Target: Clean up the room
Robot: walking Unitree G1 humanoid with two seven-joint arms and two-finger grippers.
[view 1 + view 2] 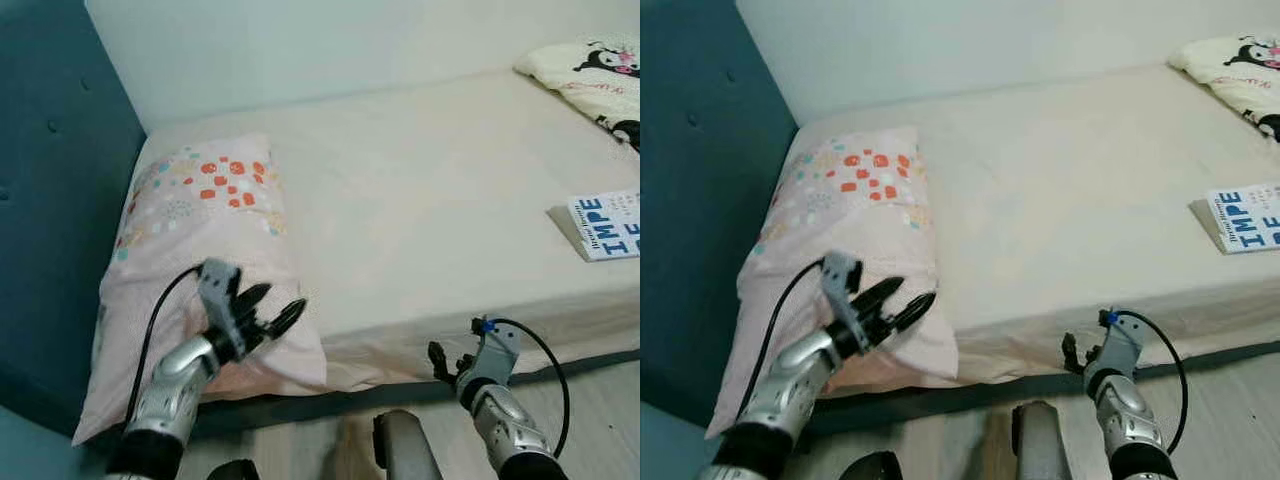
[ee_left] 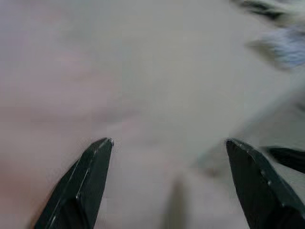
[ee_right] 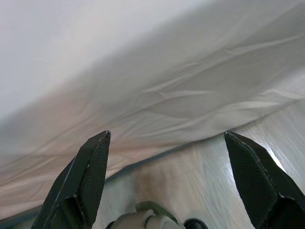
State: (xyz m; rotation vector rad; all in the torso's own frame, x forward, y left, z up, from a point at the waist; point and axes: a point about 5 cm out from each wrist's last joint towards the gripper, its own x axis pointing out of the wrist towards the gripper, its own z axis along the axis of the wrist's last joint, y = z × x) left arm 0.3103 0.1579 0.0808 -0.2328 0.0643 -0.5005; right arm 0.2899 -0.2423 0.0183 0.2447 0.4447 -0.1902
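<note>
Left tool (image 1: 268, 312): fingers spread, nothing held, poised over the pillow's near corner.
Pillow (image 1: 200, 230): pale pink, orange and teal dotted, laid on bed (image 1: 420, 200) beside blue headboard (image 1: 50, 200).
Right tool (image 1: 447, 365): released, at bed's edge.

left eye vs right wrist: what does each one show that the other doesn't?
Left eye: pillow by the blue headboard, left gripper open over the pillow's near end, book, cartoon pillow.
Right wrist: right gripper open, aimed at the wrinkled sheet overhang.
Both: cream sheet, wood floor.
</note>
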